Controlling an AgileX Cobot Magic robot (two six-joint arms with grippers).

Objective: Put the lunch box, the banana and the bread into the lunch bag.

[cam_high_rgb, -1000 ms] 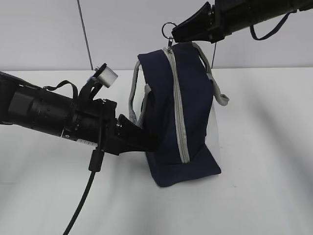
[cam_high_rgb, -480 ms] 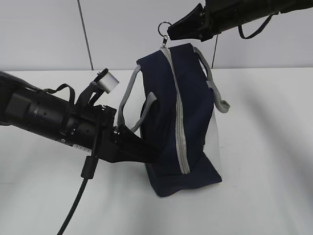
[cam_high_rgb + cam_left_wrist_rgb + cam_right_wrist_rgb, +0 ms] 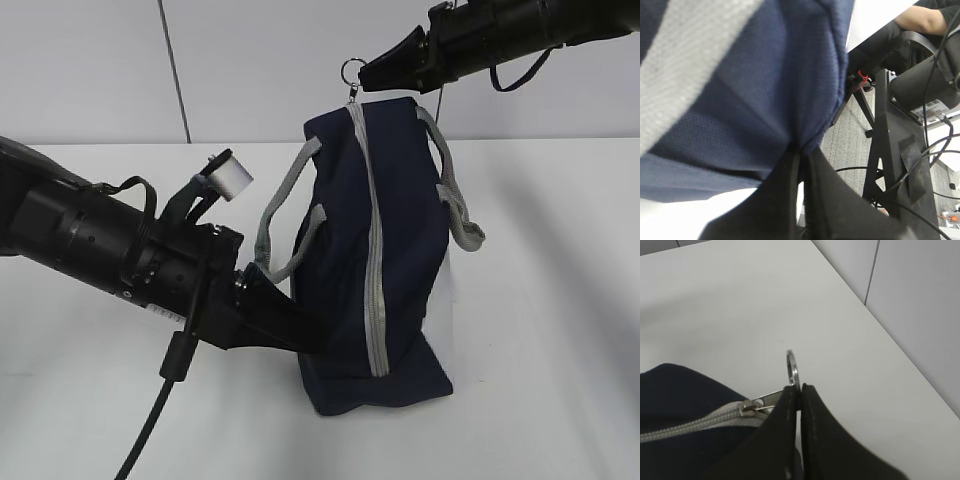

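The navy-blue lunch bag (image 3: 395,250) stands upright on the white table, its grey zipper (image 3: 372,250) closed along the front. My right gripper (image 3: 366,75) is shut on the metal ring zip pull (image 3: 351,69) at the bag's top; the right wrist view shows the ring (image 3: 792,367) pinched between the fingertips, and the bag (image 3: 675,390). My left gripper (image 3: 318,340) is shut on a fold of the bag's fabric (image 3: 790,100) low on its left side. The lunch box, banana and bread are out of view.
Grey strap handles hang on the bag's left (image 3: 280,215) and right (image 3: 455,190). The table edge, a black stand (image 3: 890,160) and cables show in the left wrist view. A grey wall stands behind the table.
The bag has shifted right and stands straighter. My right gripper moved right with the ring. My left arm moved slightly toward the front, still pinching the fabric.
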